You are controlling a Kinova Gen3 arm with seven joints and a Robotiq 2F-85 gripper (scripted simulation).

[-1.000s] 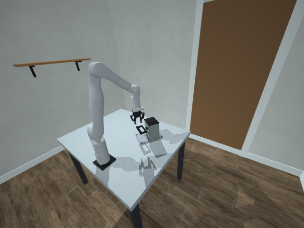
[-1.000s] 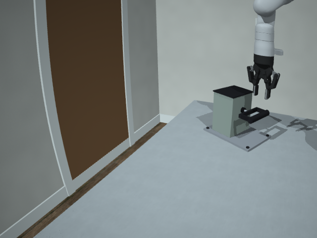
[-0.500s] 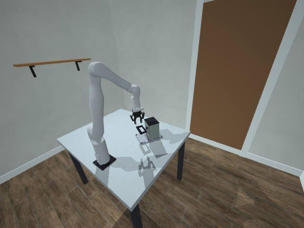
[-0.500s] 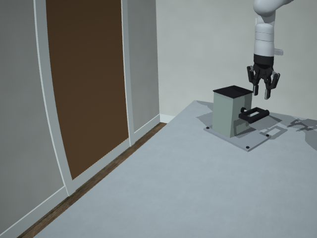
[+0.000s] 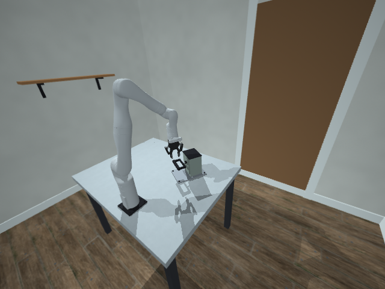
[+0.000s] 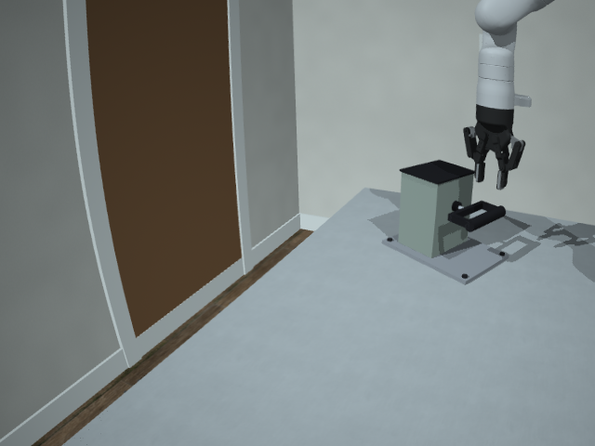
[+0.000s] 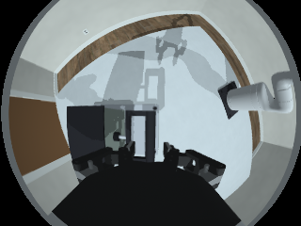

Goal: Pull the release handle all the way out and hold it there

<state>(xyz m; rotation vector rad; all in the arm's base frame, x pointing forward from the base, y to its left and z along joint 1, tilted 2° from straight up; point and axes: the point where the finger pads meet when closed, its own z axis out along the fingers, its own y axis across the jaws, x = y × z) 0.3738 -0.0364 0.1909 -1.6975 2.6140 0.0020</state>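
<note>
A grey-green box (image 5: 193, 166) (image 6: 422, 216) (image 7: 88, 132) with a black top stands on a bolted base plate (image 5: 180, 176) (image 6: 473, 268) on the table. Its black release handle (image 5: 177, 165) (image 6: 478, 216) (image 7: 139, 134), a rectangular loop on a single rod, sticks out of the box's side close to the housing. My gripper (image 5: 174, 152) (image 6: 490, 178) (image 7: 149, 147) points straight down, hangs a short way above the handle and touches nothing. Its fingers are half open and empty.
The white table (image 5: 149, 186) (image 6: 336, 346) carries the arm's base (image 5: 132, 206) near its left front edge. A brown door (image 5: 298, 93) (image 6: 158, 144) stands beyond the table. A wall shelf (image 5: 65, 79) hangs far behind the arm.
</note>
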